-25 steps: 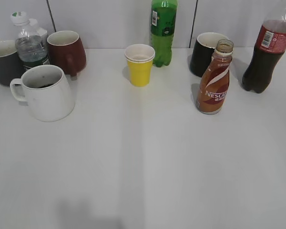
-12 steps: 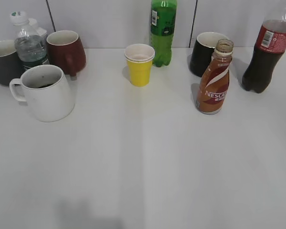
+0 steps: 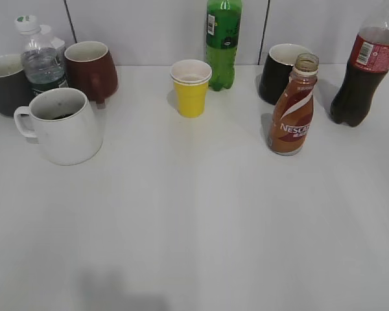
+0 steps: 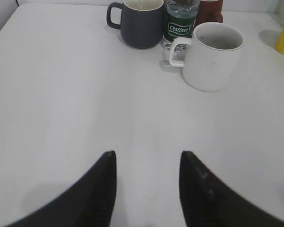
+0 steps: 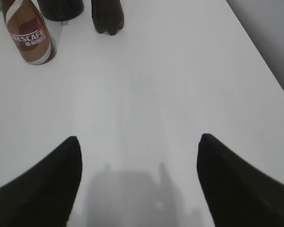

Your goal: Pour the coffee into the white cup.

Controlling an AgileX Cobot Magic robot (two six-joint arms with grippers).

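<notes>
**Both grippers open over bare table, coffee bottle and white cup standing apart**

The left gripper [image 4: 147,163] hangs above the white table [image 3: 194,227] with its two dark fingers spread and nothing between them. Ahead of it stands the white cup [image 4: 212,56], upright, handle turned toward the gripper's left; there seems to be something dark at its bottom, though the view is too poor to be sure. Just behind the cup are a dark grey mug [image 4: 140,22] and a clear water bottle [image 4: 181,23] with a green label, the bottle very close to the cup's handle.

The right gripper [image 5: 139,146] is also spread wide and holds nothing. Well ahead of it, toward its left, the brown Nescafe coffee bottle [image 5: 30,33] stands upright, and its cap is off in the exterior view.

In the exterior view the cup [image 3: 63,126] sits at the left and the coffee bottle [image 3: 293,107] at the right, well apart. Between them, farther back, are a yellow paper cup [image 3: 191,89] and a green bottle [image 3: 222,42]. A maroon mug [image 3: 91,70], a black mug [image 3: 280,71] and a cola bottle [image 3: 363,74] line the back edge.
</notes>
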